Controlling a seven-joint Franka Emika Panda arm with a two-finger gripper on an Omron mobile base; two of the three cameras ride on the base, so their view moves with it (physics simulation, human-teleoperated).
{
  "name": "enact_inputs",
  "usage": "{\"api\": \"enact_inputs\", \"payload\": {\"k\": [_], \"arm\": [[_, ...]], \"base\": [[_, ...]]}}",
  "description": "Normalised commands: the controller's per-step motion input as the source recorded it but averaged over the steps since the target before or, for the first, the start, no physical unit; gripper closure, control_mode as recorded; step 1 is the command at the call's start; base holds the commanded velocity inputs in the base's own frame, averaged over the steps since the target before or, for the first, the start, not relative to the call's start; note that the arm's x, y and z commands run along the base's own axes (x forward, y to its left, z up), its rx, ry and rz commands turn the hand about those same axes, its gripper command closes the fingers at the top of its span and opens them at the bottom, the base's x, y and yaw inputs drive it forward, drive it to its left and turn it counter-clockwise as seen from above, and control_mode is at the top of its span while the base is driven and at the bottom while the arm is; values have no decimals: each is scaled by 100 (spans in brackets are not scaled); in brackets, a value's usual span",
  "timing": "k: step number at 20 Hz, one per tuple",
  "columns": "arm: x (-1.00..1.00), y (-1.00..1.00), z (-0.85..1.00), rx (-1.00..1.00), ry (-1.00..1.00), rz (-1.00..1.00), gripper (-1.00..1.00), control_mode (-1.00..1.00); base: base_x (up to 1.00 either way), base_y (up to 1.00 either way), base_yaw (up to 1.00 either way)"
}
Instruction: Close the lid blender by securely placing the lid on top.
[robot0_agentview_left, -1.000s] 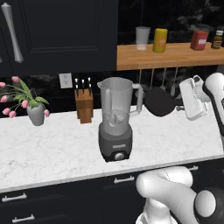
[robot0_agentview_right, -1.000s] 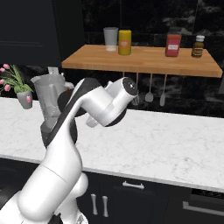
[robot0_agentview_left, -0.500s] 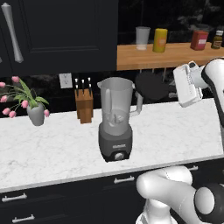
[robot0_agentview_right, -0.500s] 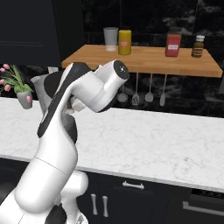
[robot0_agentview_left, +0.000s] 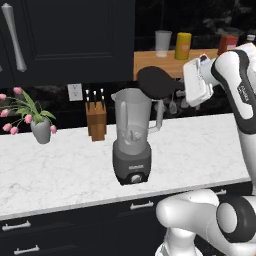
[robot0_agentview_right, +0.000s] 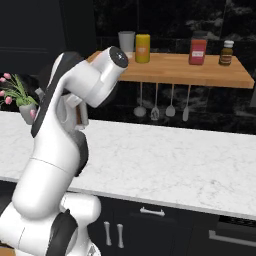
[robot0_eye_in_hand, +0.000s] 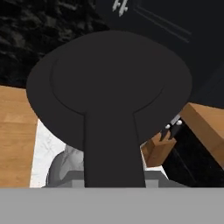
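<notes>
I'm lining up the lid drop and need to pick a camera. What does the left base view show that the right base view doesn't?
Left base view alone: the lid held in the hand above and right of the blender, plus the knife block.

Right base view alone: a clear view of the utensils hanging under the shelf and a small brown bottle; the arm blocks the blender.

Both: the marble counter, the wooden shelf and the tulip vase.

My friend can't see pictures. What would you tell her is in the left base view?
A white robot arm's gripper holds a round black lid in the air, just above and right of the open blender on a white marble counter. A knife block and pink flowers stand to the left.
</notes>
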Motion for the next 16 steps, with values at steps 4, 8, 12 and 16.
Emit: {"api": "enact_inputs", "payload": {"k": [4, 8, 12, 16], "arm": [[21, 27, 1, -1, 7, 0, 100, -100], [13, 36, 0, -5, 5, 0, 100, -100], [14, 33, 0, -5, 10, 0, 100, -100], [18, 16, 0, -5, 8, 0, 100, -100]], "base": [[0, 0, 0], [0, 0, 0], [0, 0, 0], [0, 0, 0]]}}
